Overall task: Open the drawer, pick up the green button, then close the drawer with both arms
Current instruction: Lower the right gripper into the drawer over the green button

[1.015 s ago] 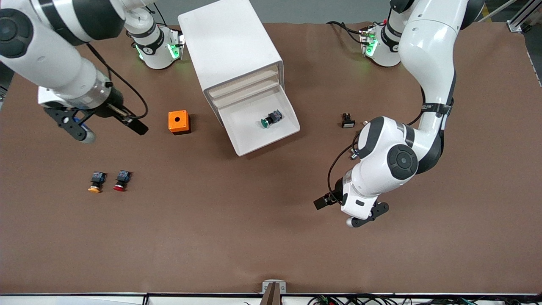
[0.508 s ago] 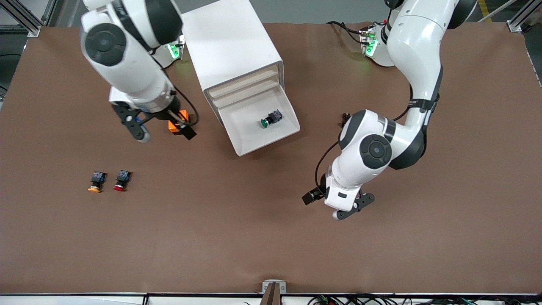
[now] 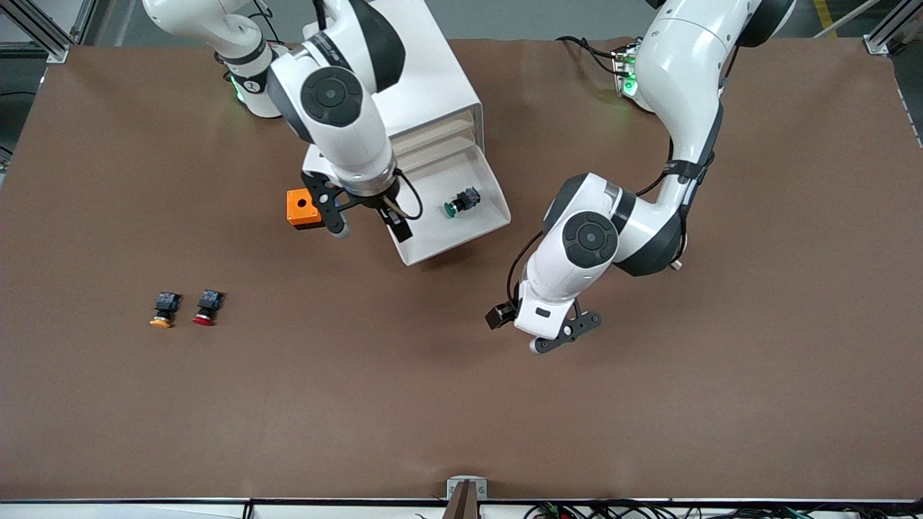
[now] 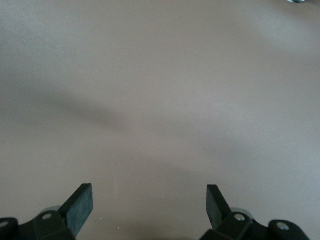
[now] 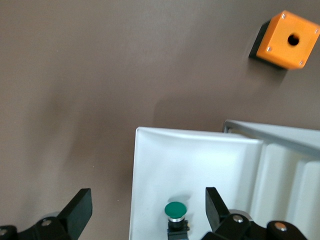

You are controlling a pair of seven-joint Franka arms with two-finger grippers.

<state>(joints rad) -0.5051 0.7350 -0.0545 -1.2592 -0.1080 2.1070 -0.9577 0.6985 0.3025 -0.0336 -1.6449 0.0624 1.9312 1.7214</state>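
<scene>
Front view: drawer (image 3: 461, 227) pulled out, button (image 3: 461, 202) lying mid-tray, untaken. Right gripper (image 3: 366, 225) spread, empty, over drawer's corner. Left gripper (image 3: 537, 330) released over bare table.
Right wrist view: green cap between fingers (image 5: 79, 211).
Left: grasp, closing.

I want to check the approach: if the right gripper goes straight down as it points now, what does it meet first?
Probably the open drawer: the right gripper, open, hangs over its corner, just beside the green button. Depth is unclear.
</scene>
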